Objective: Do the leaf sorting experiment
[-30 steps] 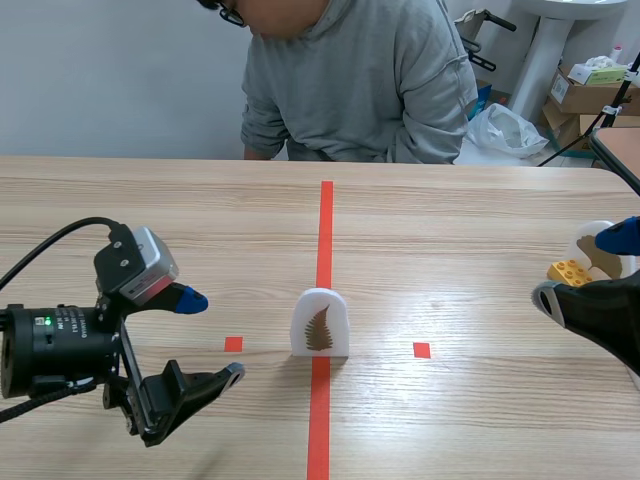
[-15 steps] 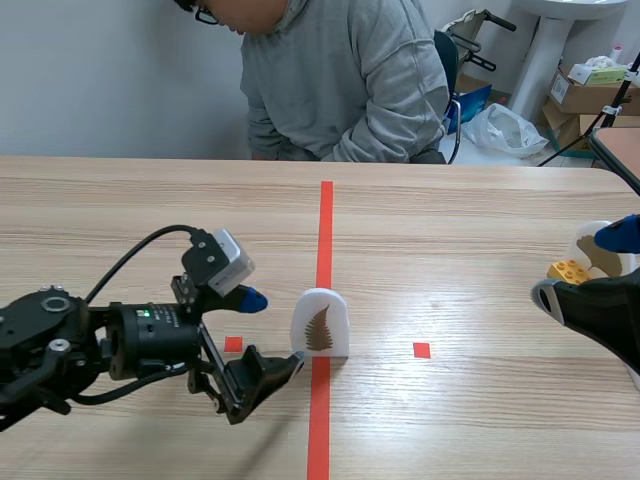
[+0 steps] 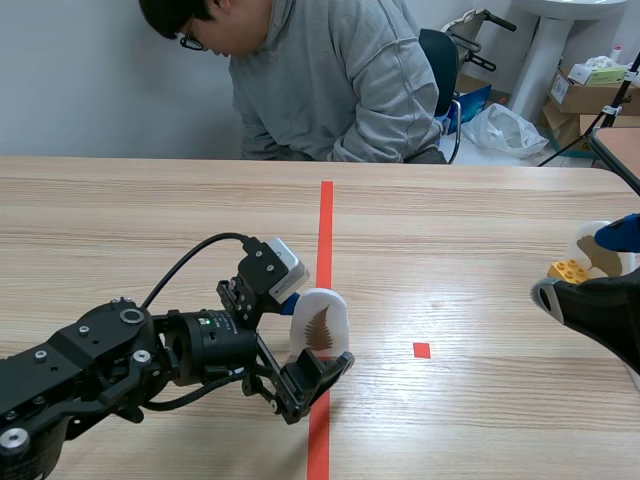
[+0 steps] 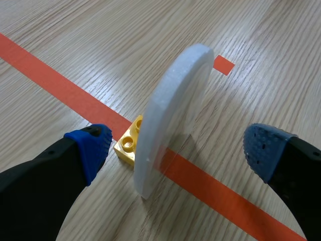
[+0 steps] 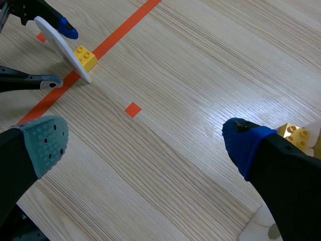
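Observation:
A white arched card with a brown fern leaf (image 3: 320,322) stands on the red centre line. Seen edge-on in the left wrist view, the card (image 4: 173,118) has a yellow brick (image 4: 128,141) at its foot. My left gripper (image 3: 314,338) is open and straddles the card, one blue pad (image 4: 93,145) on each side, not touching. My right gripper (image 3: 586,268) hangs open at the table's right edge. It is beside a second white card (image 3: 598,250) with a yellow brick (image 3: 567,271). From the right wrist view, the right gripper (image 5: 145,143) is far from the first card (image 5: 62,47).
A person (image 3: 330,80) sits across the table, leaning over, hands out of sight. Small red squares (image 3: 421,350) mark the table either side of the red line (image 3: 325,225). Boxes and a bag lie beyond the table's far right corner.
My left arm has swung right from the left side of the table, and its open fingers now bracket the fern card. The right arm stayed still. The person leaned further left.

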`<state>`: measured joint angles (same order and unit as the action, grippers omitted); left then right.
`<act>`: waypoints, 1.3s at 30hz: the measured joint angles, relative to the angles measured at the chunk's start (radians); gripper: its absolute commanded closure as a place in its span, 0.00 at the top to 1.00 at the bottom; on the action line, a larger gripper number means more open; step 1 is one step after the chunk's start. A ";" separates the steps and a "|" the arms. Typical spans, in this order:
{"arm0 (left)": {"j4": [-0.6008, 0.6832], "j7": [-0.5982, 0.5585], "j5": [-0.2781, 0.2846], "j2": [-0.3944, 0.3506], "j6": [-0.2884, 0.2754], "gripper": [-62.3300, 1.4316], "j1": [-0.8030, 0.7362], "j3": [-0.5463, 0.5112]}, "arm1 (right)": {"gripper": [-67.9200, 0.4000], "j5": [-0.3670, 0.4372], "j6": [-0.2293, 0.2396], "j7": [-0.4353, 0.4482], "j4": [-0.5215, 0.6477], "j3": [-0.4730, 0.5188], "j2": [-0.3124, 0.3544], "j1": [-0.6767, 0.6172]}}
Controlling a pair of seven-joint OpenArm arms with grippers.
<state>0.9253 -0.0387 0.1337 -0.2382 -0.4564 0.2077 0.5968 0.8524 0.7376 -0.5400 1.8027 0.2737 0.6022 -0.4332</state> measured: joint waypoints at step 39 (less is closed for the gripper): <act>0.021 0.003 -0.037 -0.007 -0.001 0.09 -0.001 0.000 | 0.94 -0.019 0.000 0.012 0.000 0.000 -0.031 0.000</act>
<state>0.9463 -0.0353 0.0971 -0.2451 -0.4572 0.2070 0.5964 0.8337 0.7376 -0.5282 1.8027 0.2737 0.5713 -0.4332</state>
